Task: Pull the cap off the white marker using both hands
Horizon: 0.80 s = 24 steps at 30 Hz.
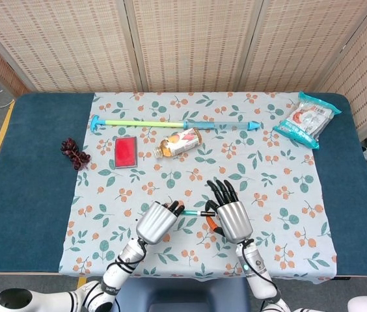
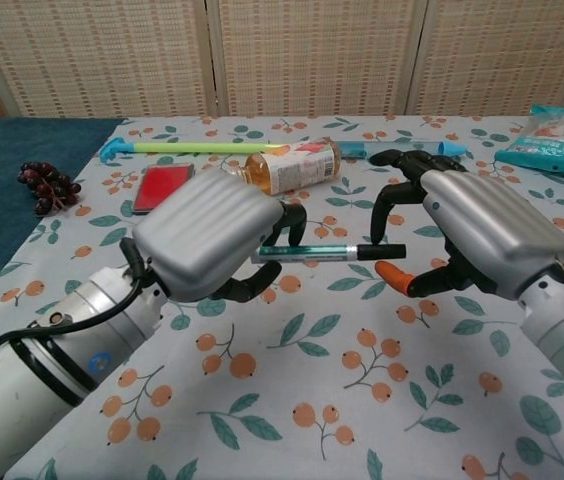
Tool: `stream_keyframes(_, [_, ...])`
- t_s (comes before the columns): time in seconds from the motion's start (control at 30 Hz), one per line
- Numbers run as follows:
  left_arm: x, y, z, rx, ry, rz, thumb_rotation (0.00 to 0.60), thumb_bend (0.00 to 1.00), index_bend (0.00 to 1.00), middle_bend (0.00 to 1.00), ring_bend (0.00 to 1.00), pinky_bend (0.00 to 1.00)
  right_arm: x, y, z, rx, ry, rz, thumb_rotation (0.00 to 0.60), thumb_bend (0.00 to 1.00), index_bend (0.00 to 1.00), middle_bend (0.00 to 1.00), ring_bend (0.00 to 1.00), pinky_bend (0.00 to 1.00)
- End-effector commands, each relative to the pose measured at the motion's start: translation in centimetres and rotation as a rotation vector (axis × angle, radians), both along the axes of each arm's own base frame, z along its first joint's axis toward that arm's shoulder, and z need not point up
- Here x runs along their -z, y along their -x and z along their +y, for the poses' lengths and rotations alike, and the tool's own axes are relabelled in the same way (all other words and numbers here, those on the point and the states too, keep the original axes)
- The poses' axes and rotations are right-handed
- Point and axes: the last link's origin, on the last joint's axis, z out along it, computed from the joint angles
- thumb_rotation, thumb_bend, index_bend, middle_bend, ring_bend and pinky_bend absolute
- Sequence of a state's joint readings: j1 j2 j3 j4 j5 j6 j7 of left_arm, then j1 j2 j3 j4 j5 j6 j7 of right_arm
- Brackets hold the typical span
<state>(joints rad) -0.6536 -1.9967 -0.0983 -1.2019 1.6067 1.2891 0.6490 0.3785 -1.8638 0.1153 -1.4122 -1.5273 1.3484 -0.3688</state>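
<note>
Two silver-backed robot hands with black fingers reach forward over the table, side by side and close together, each on a white-and-black forearm. The left hand [image 2: 207, 245] is turned palm down, its black fingers [image 2: 280, 222] curled under and gripping the body of a thin teal-and-white marker with a black cap [image 2: 334, 253]. The right hand [image 2: 477, 235] holds nothing: its fingers arch apart around the marker's capped end, and its orange-tipped thumb [image 2: 392, 274] sits below that end.
</note>
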Motion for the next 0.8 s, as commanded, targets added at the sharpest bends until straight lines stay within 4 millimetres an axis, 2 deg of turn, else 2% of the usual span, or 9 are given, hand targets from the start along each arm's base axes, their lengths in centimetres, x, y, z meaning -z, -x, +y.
stream_keyframes(0.03, [0.03, 0.00, -0.08, 0.000, 0.001, -0.001, 0.600, 0.54, 0.89, 0.98, 0.86, 1.00, -0.02, -0.01, -0.03, 0.002, 0.006, 0.000, 0.600, 0.22, 0.52, 0.07, 0.00, 0.00])
stream_keyframes(0.53, [0.40, -0.04, -0.18, 0.000, 0.008, 0.003, 0.600, 0.54, 0.89, 0.98, 0.86, 1.00, -0.01, -0.16, 0.03, 0.001, -0.001, -0.012, 0.600, 0.22, 0.57, 0.10, 0.00, 0.00])
stream_keyframes(0.63, [0.40, -0.04, -0.14, -0.004, 0.009, 0.000, 0.600, 0.54, 0.89, 0.98, 0.86, 1.00, 0.08, -0.18, 0.03, 0.003, 0.000, -0.020, 0.600, 0.23, 0.62, 0.13, 0.00, 0.00])
stream_keyframes(0.8, [0.46, 0.13, -0.18, -0.028, 0.034, -0.015, 0.600, 0.54, 0.89, 0.98, 0.86, 1.00, 0.02, -0.43, -0.04, -0.004, 0.018, -0.062, 0.600, 0.33, 0.77, 0.20, 0.00, 0.00])
